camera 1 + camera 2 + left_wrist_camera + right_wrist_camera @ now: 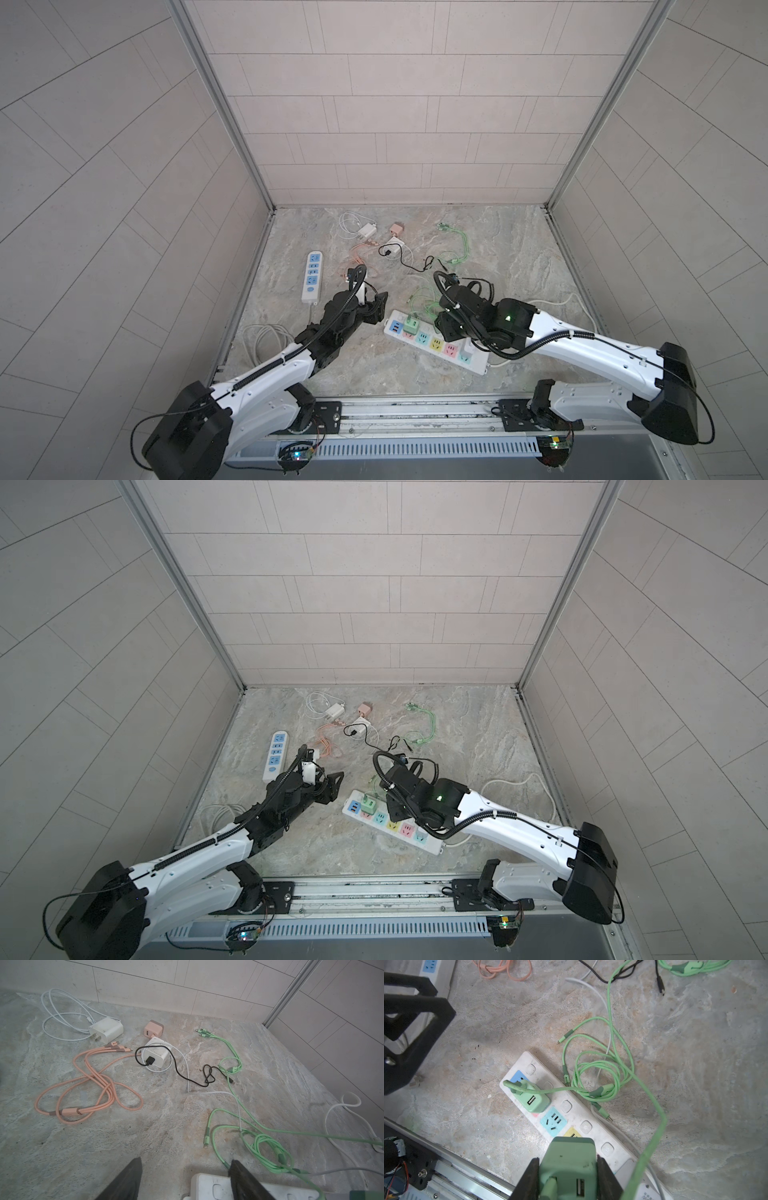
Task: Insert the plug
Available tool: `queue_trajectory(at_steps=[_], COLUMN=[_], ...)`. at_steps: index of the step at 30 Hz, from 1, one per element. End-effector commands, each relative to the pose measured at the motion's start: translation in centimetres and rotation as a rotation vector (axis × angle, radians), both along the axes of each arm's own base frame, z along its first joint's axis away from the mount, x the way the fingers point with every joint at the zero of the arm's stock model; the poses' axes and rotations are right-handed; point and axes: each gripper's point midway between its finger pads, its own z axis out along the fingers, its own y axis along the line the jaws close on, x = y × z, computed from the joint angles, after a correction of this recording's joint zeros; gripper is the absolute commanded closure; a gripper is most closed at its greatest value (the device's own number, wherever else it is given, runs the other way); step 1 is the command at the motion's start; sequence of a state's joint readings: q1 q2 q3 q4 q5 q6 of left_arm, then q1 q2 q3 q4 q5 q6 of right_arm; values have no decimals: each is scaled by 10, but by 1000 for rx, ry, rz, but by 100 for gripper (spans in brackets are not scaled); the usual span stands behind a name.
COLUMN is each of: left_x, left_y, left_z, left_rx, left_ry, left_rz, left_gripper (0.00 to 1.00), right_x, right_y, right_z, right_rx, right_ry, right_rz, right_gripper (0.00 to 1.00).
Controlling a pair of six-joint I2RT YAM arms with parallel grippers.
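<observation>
While the right end effector (568,1159) is clamped on the sides of a green charger (571,1147), jaws closed against its body, the insertion itself looks not yet made. The right wrist view shows the charger hanging above the multicoloured power strip (566,1105), over its yellow socket (570,1132), with the prongs hidden beneath. The strip lies slantwise on the counter (498,249), near the edge by the arm bases and right of the middle. A second green charger (532,1097) already sits in the socket next to its blue end, and the teal socket (553,1121) between the two chargers is free. The left end effector (185,1178) stands partly open and empty at the strip's blue end; whether it touches the strip I cannot tell. I judge the step to be alignment above a free socket. The next move calls for squaring the prongs with the slots, then lowering straight and pressing firmly. The trailing green cable (652,1136) must keep clear, and the light strip may slide unless the left arm braces it.
</observation>
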State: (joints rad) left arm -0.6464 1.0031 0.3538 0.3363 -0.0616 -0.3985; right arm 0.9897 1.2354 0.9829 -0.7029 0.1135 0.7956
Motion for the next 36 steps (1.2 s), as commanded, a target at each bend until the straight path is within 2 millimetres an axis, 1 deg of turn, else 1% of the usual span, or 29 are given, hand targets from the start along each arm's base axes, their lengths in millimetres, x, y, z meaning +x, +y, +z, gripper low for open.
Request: queue_trajectory(at_steps=[1,3,4,6,9,12,16,19,26,29,31,36], left_x=[-7,-10,-11,-15,-17,-17,-17,-17,-20,-24,-29,-43], left_y=[7,7,6,7,4,0,-13,-21,-32,-40,-45,-54], left_z=[-20,-30,-31,-44,-49,-55,-65,-70,-77,-80,-82,-87], left_rx=[-16,-11,-16,-17,-42,-54,-81,-102,-129,-157,-166,-155], left_ry=[66,91,94,113,121,145,187,202,212,232,246,256], left_rz=[28,25,18,15,2,-6,-47,-81,-132,-166,-186,-216], left_gripper=[28,29,29,30,30,31,35,41,46,49,49,51], right_x=[8,8,9,9,12,14,12,9,10,11,11,10], right_y=[3,5,5,4,1,2,2,6,13,21,22,25], right_z=[-4,-10,-13,-16,-16,-17,-21,-24,-25,-31,-35,-34], right_rx=[5,10,13,20,32,47,57,82,70,62,60,82], right_ry=[-12,6,11,16,6,13,37,73,109,134,141,145], right_rz=[-114,-145,-160,-189,-236,-271,-311,-334,-336,-334,-341,-338], right_gripper=[94,95,95,95,95,95,96,96,96,96,96,96])
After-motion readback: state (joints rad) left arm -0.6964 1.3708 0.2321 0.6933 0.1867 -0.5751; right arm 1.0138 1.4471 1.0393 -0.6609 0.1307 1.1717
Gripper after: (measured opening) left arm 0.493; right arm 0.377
